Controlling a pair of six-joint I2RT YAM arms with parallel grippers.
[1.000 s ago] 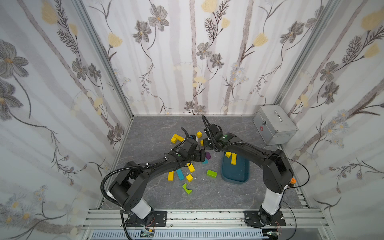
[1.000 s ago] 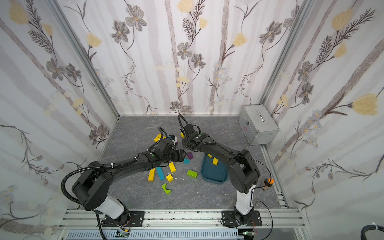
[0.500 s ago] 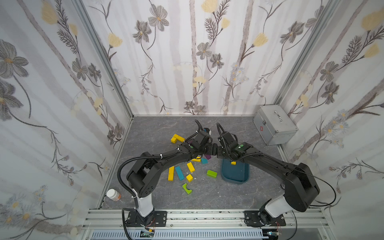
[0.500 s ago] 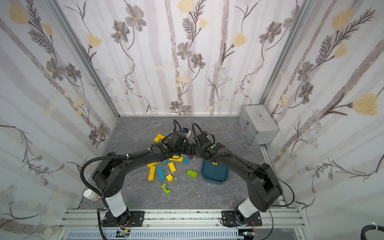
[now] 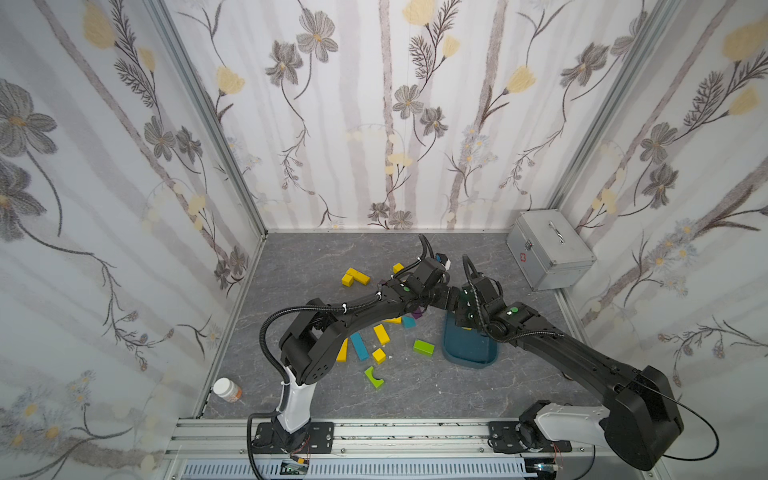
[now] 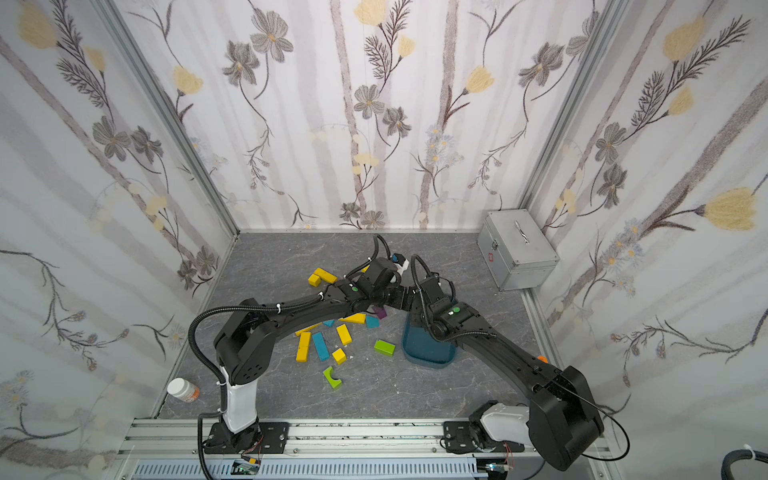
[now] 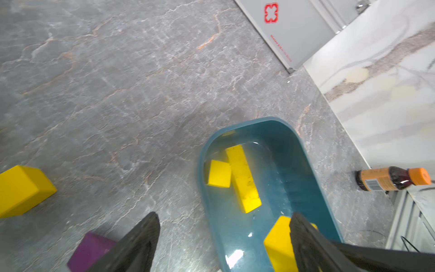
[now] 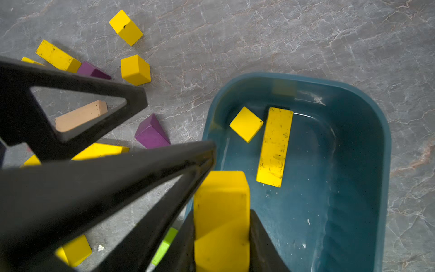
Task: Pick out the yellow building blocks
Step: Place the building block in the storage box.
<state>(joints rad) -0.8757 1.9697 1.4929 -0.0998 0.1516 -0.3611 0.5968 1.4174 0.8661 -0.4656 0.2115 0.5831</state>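
My right gripper (image 8: pixel 222 226) is shut on a yellow building block (image 8: pixel 221 207), held just above the back left part of the teal tray (image 8: pixel 367 146). A yellow cube (image 8: pixel 246 124) and a yellow bar (image 8: pixel 274 147) lie in the tray. My left gripper (image 7: pixel 223 215) stands open and empty beside it, straddling the tray's rim (image 7: pixel 313 164); its black fingers (image 8: pixel 131 103) cross the right wrist view. More yellow blocks lie loose on the table in a top view: a pair (image 5: pixel 355 275) at the back, a bar (image 5: pixel 381 333) and a cube (image 5: pixel 378 355).
A silver case (image 5: pixel 548 249) sits at the back right. A white pill bottle (image 5: pixel 227 390) lies at the front left, an orange-capped bottle (image 7: pixel 390 179) by the right wall. Green blocks (image 5: pixel 424 347), a blue bar (image 5: pixel 359 346), purple blocks (image 8: pixel 151 133) and a peach bar (image 8: pixel 80 115) are mixed in.
Both arms have swung right from the block pile to the tray. The right gripper has carried its yellow block over the tray; the left gripper has stayed open.
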